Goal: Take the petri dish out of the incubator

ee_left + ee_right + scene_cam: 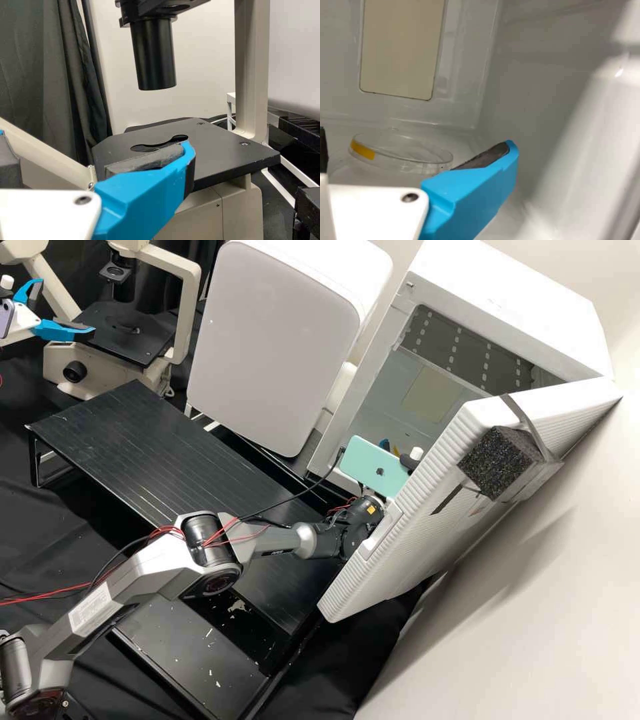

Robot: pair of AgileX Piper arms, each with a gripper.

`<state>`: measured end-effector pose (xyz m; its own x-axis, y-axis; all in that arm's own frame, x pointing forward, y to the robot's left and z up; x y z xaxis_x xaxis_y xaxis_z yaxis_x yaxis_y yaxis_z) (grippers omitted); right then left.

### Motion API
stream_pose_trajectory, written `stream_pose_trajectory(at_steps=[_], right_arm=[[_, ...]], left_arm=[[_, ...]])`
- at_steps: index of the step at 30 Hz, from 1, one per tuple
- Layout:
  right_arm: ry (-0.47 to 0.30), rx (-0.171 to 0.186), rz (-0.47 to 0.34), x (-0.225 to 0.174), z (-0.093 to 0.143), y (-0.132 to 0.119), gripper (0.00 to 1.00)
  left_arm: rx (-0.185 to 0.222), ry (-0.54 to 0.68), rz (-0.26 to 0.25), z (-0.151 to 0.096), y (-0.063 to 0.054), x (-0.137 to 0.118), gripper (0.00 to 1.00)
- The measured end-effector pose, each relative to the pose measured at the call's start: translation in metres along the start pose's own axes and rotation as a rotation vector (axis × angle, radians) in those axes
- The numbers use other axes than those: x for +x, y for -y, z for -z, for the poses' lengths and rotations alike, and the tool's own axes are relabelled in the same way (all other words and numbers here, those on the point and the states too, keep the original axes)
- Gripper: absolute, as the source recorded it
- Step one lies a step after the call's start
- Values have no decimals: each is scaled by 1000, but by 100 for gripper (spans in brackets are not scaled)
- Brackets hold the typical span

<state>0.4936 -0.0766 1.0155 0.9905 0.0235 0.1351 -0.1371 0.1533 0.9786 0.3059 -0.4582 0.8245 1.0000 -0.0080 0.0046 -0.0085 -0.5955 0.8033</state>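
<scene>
In the high view, my left gripper [65, 307] stands open beside the microscope. The left wrist view shows the same gripper [95, 145] with its fingers apart. My right gripper [385, 445] reaches past the open door [400, 547] into the white incubator [513, 290], mostly hidden behind a phone. In the right wrist view this gripper [415, 147] is open, one finger large and the other just at the edge. The clear petri dish [402, 155] with a yellow label lies flat on the incubator's floor, beyond the gap between those fingers. I cannot tell whether anything touches it.
The incubator's side wall [560, 90] rises beside the right gripper. A black platform [143, 440] stands in front of a white appliance [273, 340]. The microscope's stage [127, 333] is at the upper left. A foam block [501, 463] is strapped to the open door.
</scene>
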Motion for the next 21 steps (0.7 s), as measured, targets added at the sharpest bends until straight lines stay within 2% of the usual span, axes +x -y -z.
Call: stream_pose_trajectory(at_steps=[8, 14, 17, 21], right_arm=[[3, -1, -8, -2, 0, -4, 100], [1, 12, 12, -6, -3, 4, 100], [11, 30, 13, -7, -5, 6, 100], [2, 28, 10, -10, -1, 4, 100]], left_arm=[[0, 0, 0, 0, 0, 0, 100], [0, 0, 0, 0, 0, 0, 100], [0, 0, 0, 0, 0, 0, 100], [0, 0, 0, 0, 0, 0, 100]])
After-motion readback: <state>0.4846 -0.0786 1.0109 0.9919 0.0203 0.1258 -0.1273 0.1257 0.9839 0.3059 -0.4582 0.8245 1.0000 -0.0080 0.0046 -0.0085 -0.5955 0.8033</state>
